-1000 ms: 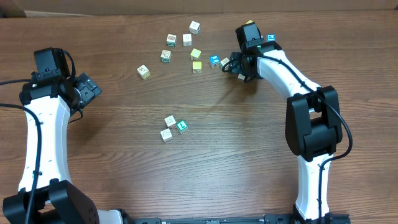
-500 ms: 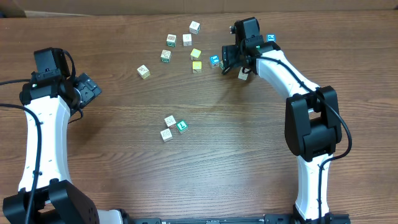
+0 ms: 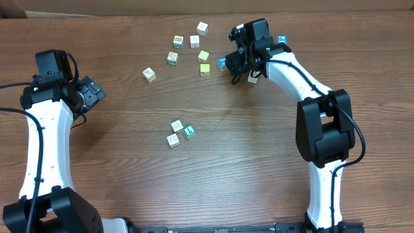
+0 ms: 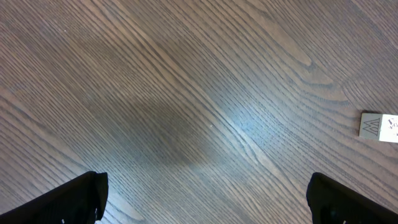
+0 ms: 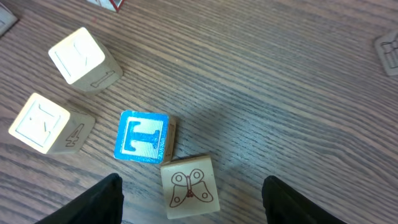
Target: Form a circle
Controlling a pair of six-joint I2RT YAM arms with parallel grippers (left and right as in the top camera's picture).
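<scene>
The circle (image 3: 179, 132) is a tight cluster of three small whitish cubes at mid-table, one of them green-faced (image 3: 188, 131). My right gripper (image 3: 237, 61) hovers at the back among loose cubes. Its wrist view shows the right gripper (image 5: 193, 208) open, with a butterfly cube (image 5: 189, 185) on the wood between the fingers, gaps on both sides. A blue T cube (image 5: 142, 137) touches that cube's upper left corner. My left gripper (image 3: 91, 92) stands wide open at the left, and the left gripper (image 4: 205, 199) has only bare wood beneath it.
Loose cubes lie scattered at the back: white (image 3: 202, 28), yellow (image 3: 205, 68), blue (image 3: 223, 63), another blue (image 3: 282, 39), and a whitish one (image 3: 253, 77) beside the right arm. Two pale cubes (image 5: 84, 56) (image 5: 43, 122) sit left of the right fingers. One cube (image 4: 379, 126) shows at the left wrist view's edge.
My right gripper has shifted left toward the blue cube, leaving the whitish cube uncovered beside the arm. The left arm and the central cluster have not moved.
</scene>
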